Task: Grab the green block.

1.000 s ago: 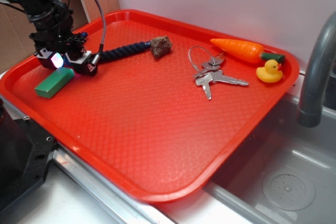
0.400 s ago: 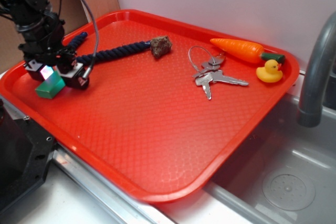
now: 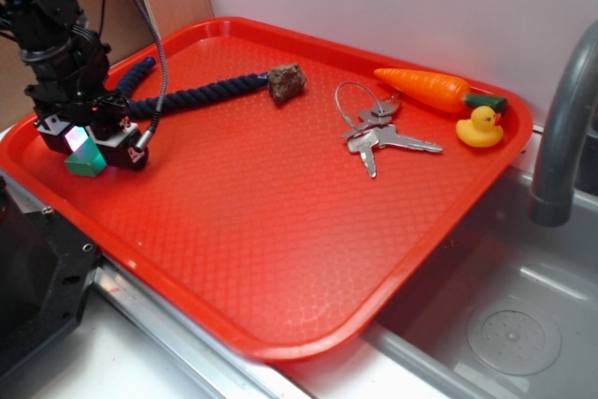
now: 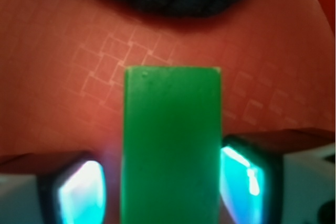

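Claw (image 3: pixel 82 144) now astride green block (image 3: pixel 86 162)

On the tray (image 3: pixel 280 231), the block (image 3: pixel 84 162) lies between the gripper (image 3: pixel 82 142) fingers at the left edge, rope (image 3: pixel 201 92) behind it, keys (image 3: pixel 378 133), carrot (image 3: pixel 425 87) and duck (image 3: pixel 480 127) far right.

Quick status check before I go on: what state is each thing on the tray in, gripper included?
gripper: down over the block, fingers either side, a slim gap at each side, not yet closed.
green block: lying flat on the tray, between the fingers.
rope: lying loose behind the gripper, one end against a brown stone.
keys: flat, fanned out on their ring.
carrot: on its side.
duck: upright.
tray: level on the counter.
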Motion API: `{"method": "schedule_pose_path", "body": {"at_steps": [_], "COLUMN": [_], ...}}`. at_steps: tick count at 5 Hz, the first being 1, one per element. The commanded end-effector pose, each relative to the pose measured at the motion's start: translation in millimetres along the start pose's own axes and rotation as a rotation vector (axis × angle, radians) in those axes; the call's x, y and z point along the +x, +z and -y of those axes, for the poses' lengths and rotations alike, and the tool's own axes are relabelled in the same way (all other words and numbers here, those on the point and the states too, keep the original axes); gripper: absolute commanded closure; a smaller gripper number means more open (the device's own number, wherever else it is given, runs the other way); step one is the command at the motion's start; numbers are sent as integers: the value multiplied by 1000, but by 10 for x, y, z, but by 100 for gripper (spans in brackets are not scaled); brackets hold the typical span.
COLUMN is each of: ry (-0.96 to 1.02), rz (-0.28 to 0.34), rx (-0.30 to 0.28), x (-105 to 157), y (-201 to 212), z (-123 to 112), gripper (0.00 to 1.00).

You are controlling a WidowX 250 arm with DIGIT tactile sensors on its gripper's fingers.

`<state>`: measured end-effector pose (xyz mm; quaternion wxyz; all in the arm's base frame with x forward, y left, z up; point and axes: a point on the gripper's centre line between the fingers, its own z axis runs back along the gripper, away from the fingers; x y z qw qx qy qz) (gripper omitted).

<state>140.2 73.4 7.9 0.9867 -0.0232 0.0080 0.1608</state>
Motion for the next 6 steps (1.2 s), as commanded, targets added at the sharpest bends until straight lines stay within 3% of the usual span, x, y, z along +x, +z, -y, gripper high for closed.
{"method": "schedule_pose_path", "body": {"at_steps": [1,2,4,6], "ry": [-138,-217,-281,-360], "rz": [36,95,120,165], "rx": [73,40,24,24], "x": [-6,36,195,246], "y": [517,1018,1813,1944], "z": [182,393,597,742], "gripper": [100,100,100,100]}}
